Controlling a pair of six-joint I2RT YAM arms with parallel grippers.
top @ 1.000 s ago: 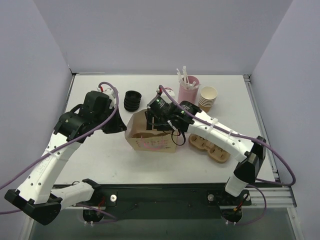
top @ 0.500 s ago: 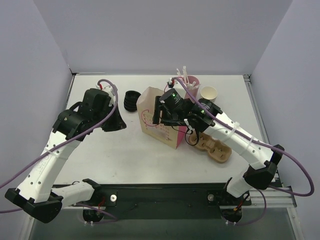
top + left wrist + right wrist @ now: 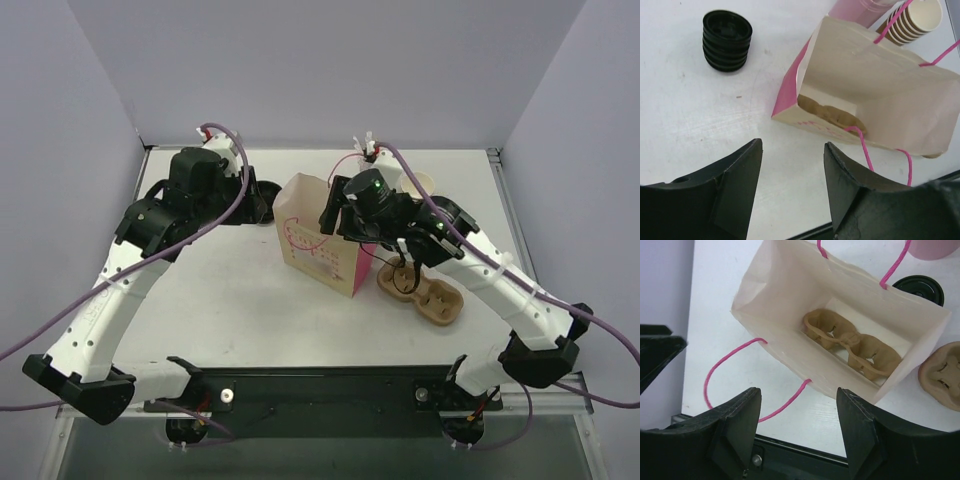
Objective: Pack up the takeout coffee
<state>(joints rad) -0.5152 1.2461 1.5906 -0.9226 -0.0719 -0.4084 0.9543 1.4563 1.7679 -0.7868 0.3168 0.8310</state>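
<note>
The takeout coffee is out of view in all three views. A cream paper bag point(image 3: 318, 252) with pink cord handles stands upright and open in the middle of the table. A brown pulp cup carrier point(image 3: 852, 342) lies at its bottom. My right gripper point(image 3: 335, 215) hovers over the bag's mouth, open and empty point(image 3: 799, 395). My left gripper point(image 3: 252, 205) is to the left of the bag, open and empty point(image 3: 792, 150). From the left wrist the bag point(image 3: 880, 95) and the carrier point(image 3: 832, 112) show ahead on the right.
A stack of black lids point(image 3: 726, 40) stands left of the bag. Behind the bag are a pink cup point(image 3: 865, 7) and a stack of lidless paper cups point(image 3: 917, 20). A second pulp carrier point(image 3: 425, 295) lies right of the bag.
The bag went from tipped over to standing upright. My left gripper opened and drew back towards the far left. My right arm rose above the bag's mouth.
</note>
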